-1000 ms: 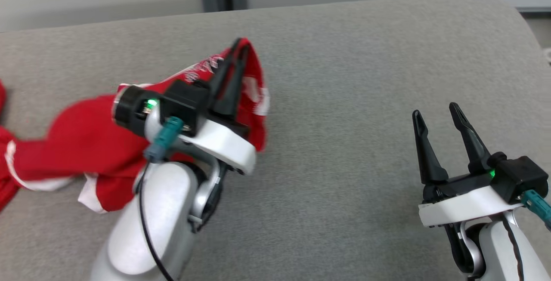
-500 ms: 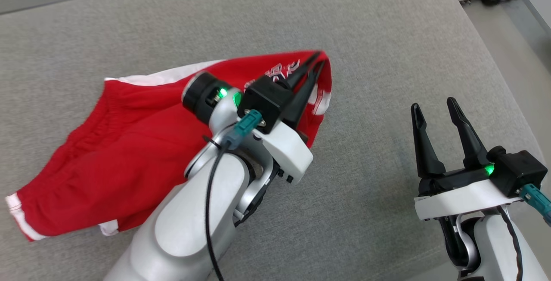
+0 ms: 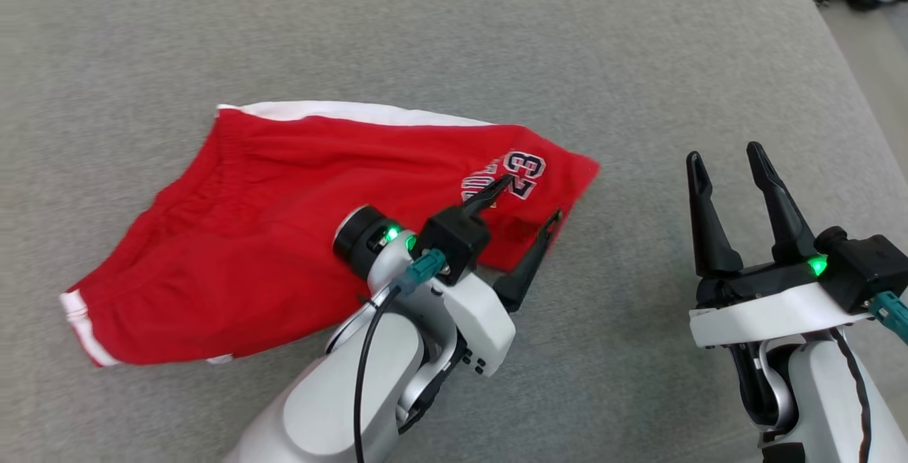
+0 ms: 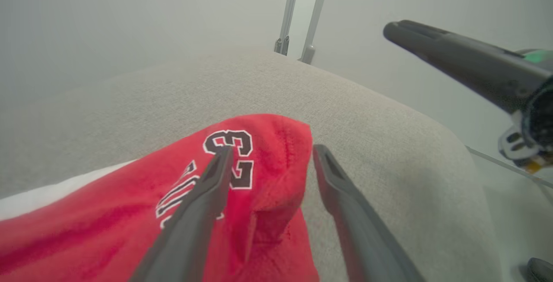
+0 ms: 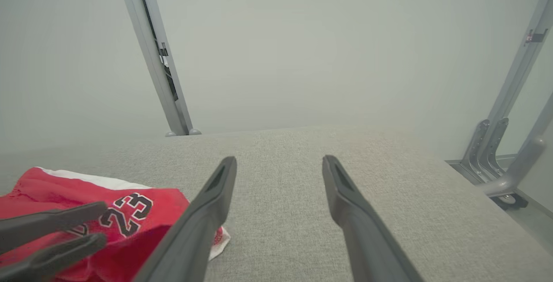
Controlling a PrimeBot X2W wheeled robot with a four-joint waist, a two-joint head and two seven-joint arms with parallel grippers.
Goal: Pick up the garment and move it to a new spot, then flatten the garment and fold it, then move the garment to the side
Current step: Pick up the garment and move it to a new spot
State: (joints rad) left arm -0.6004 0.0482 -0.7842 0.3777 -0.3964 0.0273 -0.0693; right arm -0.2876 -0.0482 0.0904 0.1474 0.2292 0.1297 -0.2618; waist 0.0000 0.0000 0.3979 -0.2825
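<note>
Head view: the red shorts [image 3: 269, 236] lie flat, centre-left, on a grey woven cushion [image 3: 638, 59]. Their long axis runs from lower left to right, and the "23" leg end points right. Bare cushion lies all round, widest at right. The left gripper [image 3: 532, 197] is spread over that hem, gripping nothing. The right gripper [image 3: 725, 152] is spread too, at lower right, well clear.

Left wrist view: one finger lies over the number, the other over bare weave.

Right wrist view: the shorts are at lower left, their white trim along the far edge.

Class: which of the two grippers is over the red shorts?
The left gripper, open over the red shorts at the corner numbered 23; the right gripper is above bare grey cushion, apart from them.
</note>
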